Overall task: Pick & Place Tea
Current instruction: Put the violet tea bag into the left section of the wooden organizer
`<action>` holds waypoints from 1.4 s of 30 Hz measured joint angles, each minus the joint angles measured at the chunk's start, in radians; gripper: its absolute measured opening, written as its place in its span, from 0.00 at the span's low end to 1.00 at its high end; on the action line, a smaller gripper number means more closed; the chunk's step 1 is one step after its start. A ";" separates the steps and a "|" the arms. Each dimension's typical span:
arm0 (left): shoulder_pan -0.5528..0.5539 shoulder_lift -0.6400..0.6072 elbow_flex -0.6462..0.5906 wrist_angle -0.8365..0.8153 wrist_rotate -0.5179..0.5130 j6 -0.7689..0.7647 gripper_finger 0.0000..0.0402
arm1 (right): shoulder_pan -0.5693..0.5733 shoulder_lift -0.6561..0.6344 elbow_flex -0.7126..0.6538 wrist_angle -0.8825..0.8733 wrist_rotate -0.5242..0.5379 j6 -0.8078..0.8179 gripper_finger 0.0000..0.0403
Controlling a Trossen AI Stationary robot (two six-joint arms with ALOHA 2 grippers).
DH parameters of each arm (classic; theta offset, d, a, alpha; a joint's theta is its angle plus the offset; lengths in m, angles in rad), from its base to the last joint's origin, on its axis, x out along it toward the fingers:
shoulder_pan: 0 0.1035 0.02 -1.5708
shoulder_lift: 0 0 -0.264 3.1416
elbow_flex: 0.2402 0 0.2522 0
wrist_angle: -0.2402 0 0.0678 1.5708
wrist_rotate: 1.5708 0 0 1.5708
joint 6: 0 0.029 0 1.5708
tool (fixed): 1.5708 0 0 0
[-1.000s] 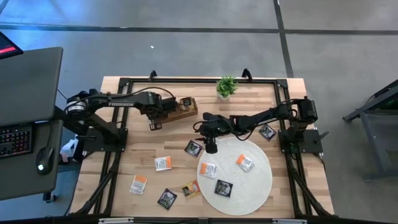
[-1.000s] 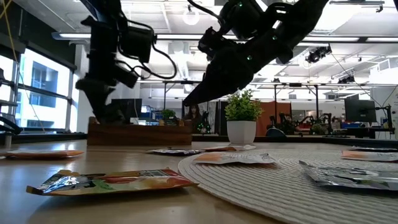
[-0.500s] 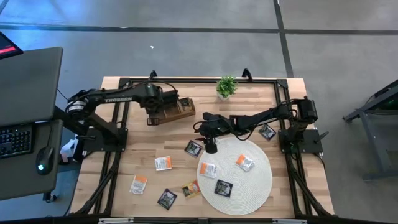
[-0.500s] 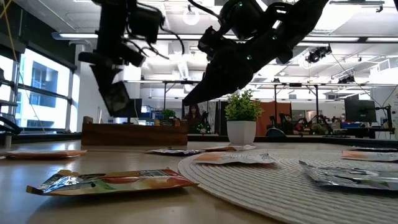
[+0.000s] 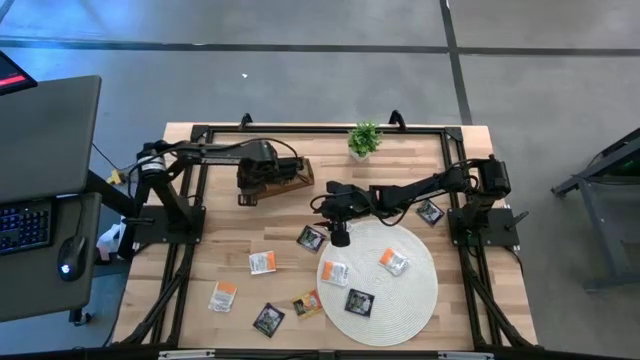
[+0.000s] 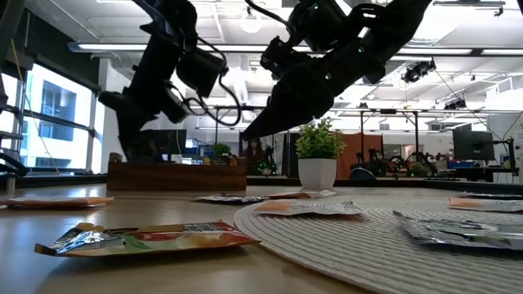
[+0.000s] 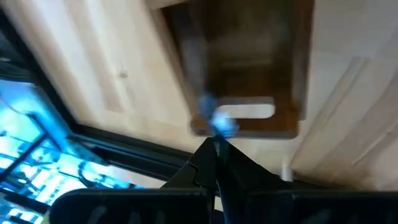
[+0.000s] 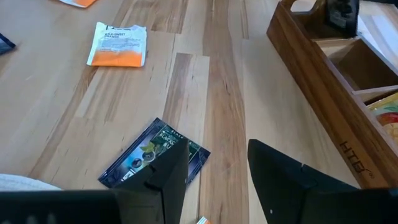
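Note:
Small square tea sachets lie about. On the bare wood are a black one (image 5: 311, 238), a white-orange one (image 5: 262, 262) and others nearer me. Three more rest flat on the round woven mat (image 5: 385, 290). My left gripper (image 5: 247, 192) is shut over the left end of the wooden tray (image 5: 288, 176), with a thin sachet (image 7: 217, 122) at its tips. My right gripper (image 8: 214, 180) is open and hovers just above the black sachet (image 8: 155, 155), touching nothing. My left gripper pinches a thin sachet (image 7: 216, 127) between its two fingers. The wrist view shows it edge-on and blurred, so I cannot tell which part is held. The fingers point down from above, and the sachet is lifted clear over the tray's left end (image 7: 242, 124).
A potted plant (image 5: 364, 140) stands at the far edge. The tray (image 8: 336, 93) has open compartments, one with a sachet (image 8: 382, 112). A black sachet (image 5: 430, 212) lies by the right arm. A desk with keyboard (image 5: 25, 225) stands left of the table.
My left gripper rose above the tray's left end, shifted slightly toward the far edge, then came down again over that end, tipping as the arm swung. It stayed shut. The right arm kept still.

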 joint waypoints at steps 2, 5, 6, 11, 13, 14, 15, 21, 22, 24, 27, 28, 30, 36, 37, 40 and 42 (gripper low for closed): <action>0.000 -0.006 0.001 -0.013 0.008 -0.001 0.01 | 0.000 0.000 0.000 0.000 0.000 0.000 0.40; 0.000 -0.004 0.004 -0.028 0.007 -0.012 0.01 | 0.000 0.000 0.000 0.000 0.000 0.000 0.40; 0.000 -0.004 0.010 -0.050 0.006 -0.021 0.01 | 0.000 0.000 0.000 0.000 0.000 0.000 0.40; 0.000 -0.006 0.054 -0.129 -0.002 -0.031 0.01 | 0.000 0.000 0.000 0.001 0.000 0.000 0.40; 0.000 -0.006 0.063 -0.125 0.007 -0.024 0.01 | 0.000 0.000 0.000 0.001 0.000 0.000 0.40; 0.000 -0.006 0.063 -0.126 0.012 -0.019 0.01 | 0.000 0.000 0.000 0.001 0.000 0.000 0.40; 0.000 -0.006 0.063 -0.124 0.016 -0.016 0.01 | 0.000 0.000 0.000 0.001 0.000 0.000 0.40; 0.000 -0.006 0.063 -0.101 0.033 -0.015 0.01 | 0.000 0.000 0.000 0.001 0.000 0.000 0.40; 0.000 -0.002 0.064 -0.101 0.032 -0.015 0.01 | 0.000 0.000 0.000 0.001 0.000 0.000 0.40; 0.000 0.022 0.065 -0.102 0.035 -0.015 0.01 | 0.000 0.000 0.000 0.001 0.000 0.000 0.40; 0.000 0.051 0.064 -0.110 0.030 -0.018 0.01 | 0.000 0.000 0.000 0.001 0.000 0.000 0.40; 0.000 0.060 0.065 -0.116 0.020 -0.017 0.01 | 0.000 0.000 0.000 0.001 0.000 0.000 0.40; 0.000 0.087 0.064 -0.110 0.011 -0.015 0.01 | 0.000 0.000 0.000 0.001 0.000 0.000 0.40; 0.000 0.117 0.064 -0.108 -0.004 -0.018 0.01 | 0.000 0.000 0.000 0.001 0.000 0.000 0.40; 0.000 0.117 0.064 -0.104 -0.008 -0.016 0.01 | 0.000 0.000 0.000 0.001 0.000 0.000 0.40; 0.000 0.117 0.064 -0.102 -0.009 -0.016 0.04 | 0.000 0.000 0.000 0.001 0.000 0.000 0.40; 0.000 0.117 0.064 -0.100 -0.011 -0.016 0.09 | 0.000 0.000 0.000 0.001 0.000 0.000 0.40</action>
